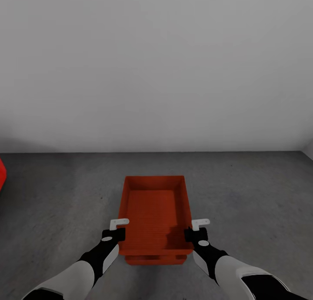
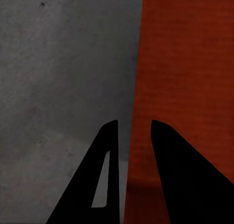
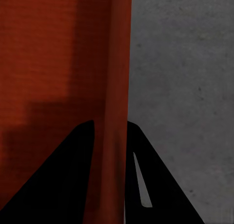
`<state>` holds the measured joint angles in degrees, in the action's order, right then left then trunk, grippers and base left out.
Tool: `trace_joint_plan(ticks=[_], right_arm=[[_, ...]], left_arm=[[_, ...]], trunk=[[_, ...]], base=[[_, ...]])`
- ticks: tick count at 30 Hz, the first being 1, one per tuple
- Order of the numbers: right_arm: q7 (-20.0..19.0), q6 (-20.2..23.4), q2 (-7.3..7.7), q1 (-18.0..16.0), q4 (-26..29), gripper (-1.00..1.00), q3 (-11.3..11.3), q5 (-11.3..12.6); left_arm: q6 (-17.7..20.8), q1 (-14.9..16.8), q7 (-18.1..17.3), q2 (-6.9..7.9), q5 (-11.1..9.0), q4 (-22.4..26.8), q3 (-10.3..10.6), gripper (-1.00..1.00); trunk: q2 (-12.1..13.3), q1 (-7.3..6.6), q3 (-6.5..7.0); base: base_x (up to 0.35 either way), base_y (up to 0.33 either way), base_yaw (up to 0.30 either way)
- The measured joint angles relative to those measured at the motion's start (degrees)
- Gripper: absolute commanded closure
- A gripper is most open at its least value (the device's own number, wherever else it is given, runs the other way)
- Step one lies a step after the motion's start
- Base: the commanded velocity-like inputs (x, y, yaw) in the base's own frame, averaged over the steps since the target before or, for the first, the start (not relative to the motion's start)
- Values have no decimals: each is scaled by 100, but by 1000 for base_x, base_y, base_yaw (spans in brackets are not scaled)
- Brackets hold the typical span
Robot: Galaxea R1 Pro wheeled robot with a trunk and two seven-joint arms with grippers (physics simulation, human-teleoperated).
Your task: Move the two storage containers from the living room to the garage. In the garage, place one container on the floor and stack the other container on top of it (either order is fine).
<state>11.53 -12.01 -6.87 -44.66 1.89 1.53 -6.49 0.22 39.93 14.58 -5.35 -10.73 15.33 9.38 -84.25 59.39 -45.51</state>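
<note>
Top bin (image 1: 154, 213) is held above lower bin (image 1: 155, 259), garage floor (image 1: 252, 195); both grippers (image 1: 114, 230) (image 1: 196, 230) clamp its side walls; lowering and release remain.

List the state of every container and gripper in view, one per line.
Top container: upright, empty, held above the lower one, both side walls gripped.
Lower container: on the concrete floor, mostly covered, front edge showing.
Left gripper: fingers astride the top container's left wall, shut on it.
Right gripper: fingers astride its right wall, shut on it.
</note>
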Motion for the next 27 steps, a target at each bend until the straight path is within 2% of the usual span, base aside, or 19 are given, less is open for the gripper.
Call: trace_joint_plan(ticks=[27], right_arm=[[1, -1, 0, 0, -3, 100, 1, 3]], left_arm=[[-1, 0, -1, 0, 0, -3, -1, 100]], trunk=[[-1083, 593, -485]], base=[[0, 0, 0]])
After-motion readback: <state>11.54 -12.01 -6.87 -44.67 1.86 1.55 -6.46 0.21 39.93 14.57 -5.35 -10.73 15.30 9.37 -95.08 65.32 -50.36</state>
